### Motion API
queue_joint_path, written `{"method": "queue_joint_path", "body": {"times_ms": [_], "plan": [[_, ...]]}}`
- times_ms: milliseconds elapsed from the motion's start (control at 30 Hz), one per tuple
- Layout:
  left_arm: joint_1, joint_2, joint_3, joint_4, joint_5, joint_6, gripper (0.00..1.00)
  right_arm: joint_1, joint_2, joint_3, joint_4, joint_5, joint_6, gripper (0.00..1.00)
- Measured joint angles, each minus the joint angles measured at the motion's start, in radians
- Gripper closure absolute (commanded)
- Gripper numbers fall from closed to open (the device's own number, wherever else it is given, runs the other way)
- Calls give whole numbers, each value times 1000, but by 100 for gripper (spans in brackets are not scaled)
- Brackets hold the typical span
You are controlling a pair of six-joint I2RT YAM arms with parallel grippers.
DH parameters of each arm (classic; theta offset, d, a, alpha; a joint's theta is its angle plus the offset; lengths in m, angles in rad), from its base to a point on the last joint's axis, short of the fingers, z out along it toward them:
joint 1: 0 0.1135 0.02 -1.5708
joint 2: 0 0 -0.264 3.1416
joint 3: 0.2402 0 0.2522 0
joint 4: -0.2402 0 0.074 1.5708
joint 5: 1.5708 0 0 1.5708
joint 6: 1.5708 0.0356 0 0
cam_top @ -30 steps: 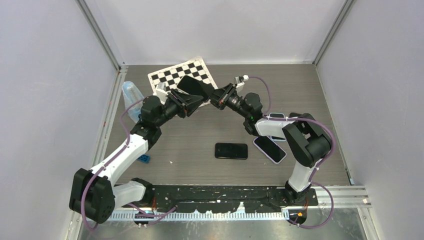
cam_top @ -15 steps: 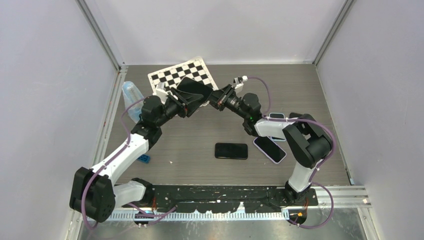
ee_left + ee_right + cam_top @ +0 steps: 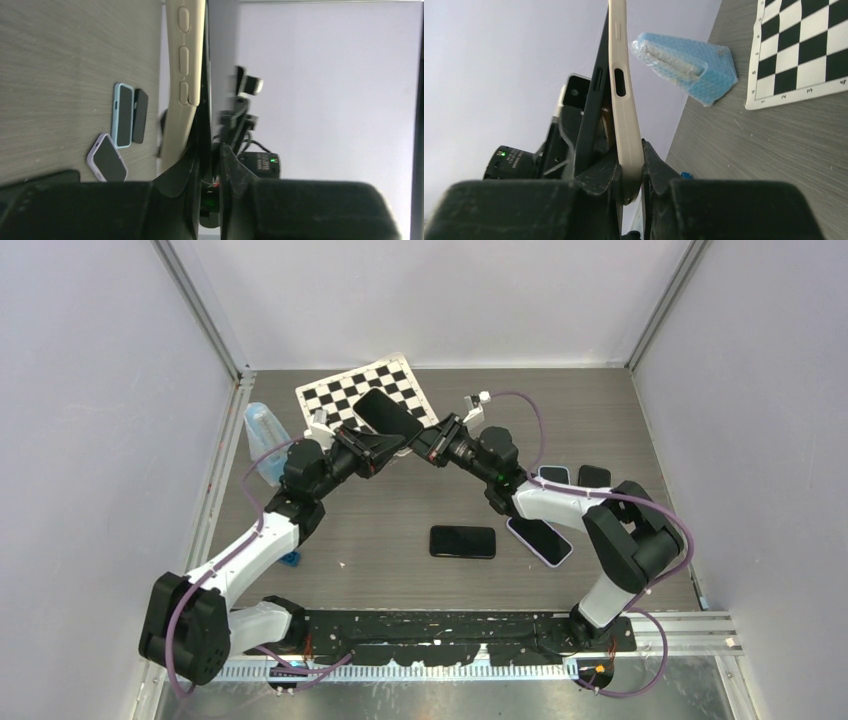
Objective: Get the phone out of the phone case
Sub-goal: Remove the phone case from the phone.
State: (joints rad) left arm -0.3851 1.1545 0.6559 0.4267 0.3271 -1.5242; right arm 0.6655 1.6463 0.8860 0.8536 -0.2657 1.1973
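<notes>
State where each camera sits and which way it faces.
Top external: above, behind the bases, looking down on the table; left arm and right arm show.
Left wrist: faces the right arm along the phone; own fingers show.
Right wrist: faces the left arm along the case; own fingers show.
Shared: both wrist views show phone and case edge-on.

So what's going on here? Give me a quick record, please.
Left hand: pinching the phone by its edge
Right hand: clamped on the beige phone case
Phone and case: held in the air, partly peeled apart
Lying on table: bare black phone, lilac-cased phone, blue bubble-wrap packet
Task status: phone not yet out
</notes>
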Motion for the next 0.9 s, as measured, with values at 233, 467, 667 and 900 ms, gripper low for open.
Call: {"method": "queue_joint_path", "body": {"times_ms": [233,467,667,900], "plan": [[-1,-14,-7,47,-4,-21,100,-1,-16,-15,-20,-10,4,99],[0,-24,-9,53,74,-20,100,-55,-70,-52,-26,-70,-15,99],[14,-2,61,42,286,26,100,-157,-156,-55,-108,-63,-122,99],[21,29,93,-4,422,124,100,-280,-221,-32,-261,62,-178,99]]}}
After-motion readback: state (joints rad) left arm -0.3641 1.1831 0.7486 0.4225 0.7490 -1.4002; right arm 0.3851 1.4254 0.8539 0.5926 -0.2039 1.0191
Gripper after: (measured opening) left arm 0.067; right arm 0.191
